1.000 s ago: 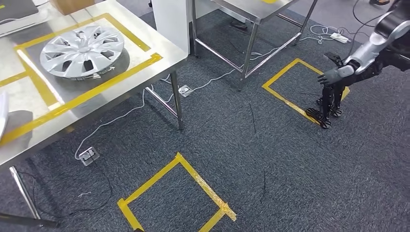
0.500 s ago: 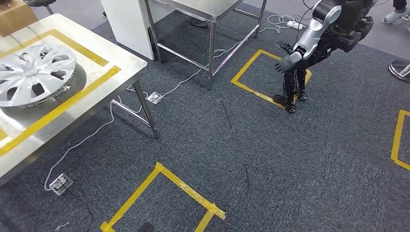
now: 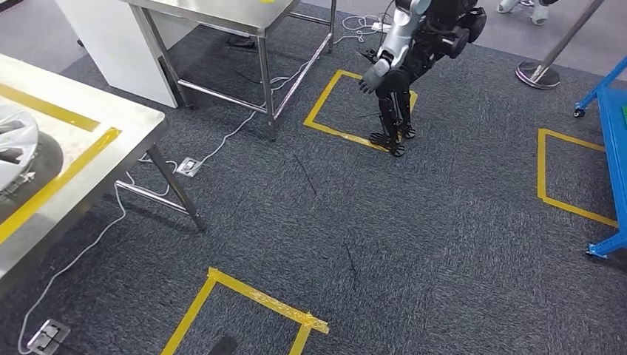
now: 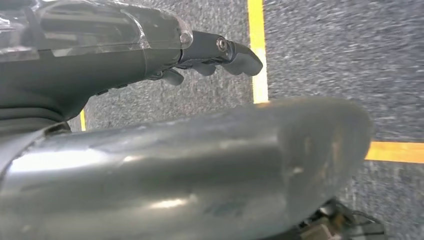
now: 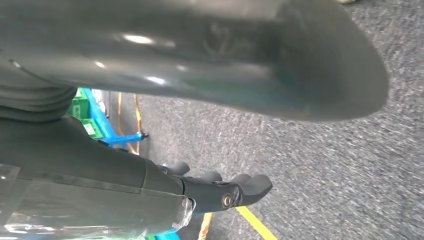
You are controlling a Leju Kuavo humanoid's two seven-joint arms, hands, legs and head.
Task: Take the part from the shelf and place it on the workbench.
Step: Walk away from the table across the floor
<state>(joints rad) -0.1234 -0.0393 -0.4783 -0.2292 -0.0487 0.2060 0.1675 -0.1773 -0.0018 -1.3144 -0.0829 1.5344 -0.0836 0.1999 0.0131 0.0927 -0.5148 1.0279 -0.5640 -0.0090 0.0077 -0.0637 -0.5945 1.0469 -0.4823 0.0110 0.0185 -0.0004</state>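
The steel workbench (image 3: pixel 81 122) with yellow tape lines stands at the left, and a silver wheel cover (image 3: pixel 11 144) lies on it, cut off by the picture's edge. A blue shelf frame (image 3: pixel 611 126) on castors shows at the far right edge; in the right wrist view it (image 5: pixel 102 122) holds green boxes. My left hand (image 4: pixel 215 54) hangs beside my body over the carpet, fingers loosely extended, holding nothing. My right hand (image 5: pixel 222 191) hangs the same way, with nothing in it.
Another humanoid robot (image 3: pixel 410 52) stands on a yellow tape square at the back. A second steel table (image 3: pixel 222 18) and a white cabinet (image 3: pixel 103 41) are at the back left. Cables and a floor socket (image 3: pixel 187 166) lie on the carpet. A stanchion base (image 3: pixel 538 74) stands at the back right.
The camera has turned to the right: the workbench and wheel cover have slid toward the left edge, and the blue shelf has come in at the right.
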